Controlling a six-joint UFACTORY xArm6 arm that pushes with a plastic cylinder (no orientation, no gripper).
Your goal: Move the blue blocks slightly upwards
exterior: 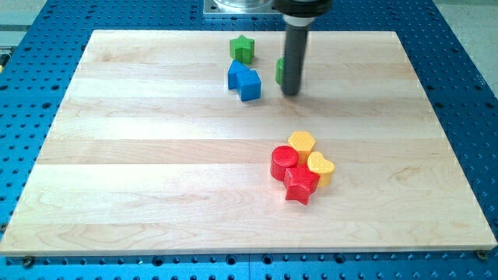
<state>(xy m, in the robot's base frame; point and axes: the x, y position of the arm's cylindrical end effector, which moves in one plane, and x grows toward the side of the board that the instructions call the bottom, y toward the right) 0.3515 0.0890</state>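
Two blue blocks sit touching near the view's top centre: one blue block (235,74) on the left and a blue cube-like block (250,84) just right and below it. My tip (290,92) rests on the board a short way to the right of the blue blocks, apart from them. A green star (243,48) lies just above the blue blocks. Another green block (279,70) is mostly hidden behind the rod.
A cluster lies right of centre: a red cylinder (284,161), a red star (300,184), a yellow hexagon (302,143) and a yellow heart (320,167), all touching. The wooden board (156,171) lies on a blue perforated table (459,78).
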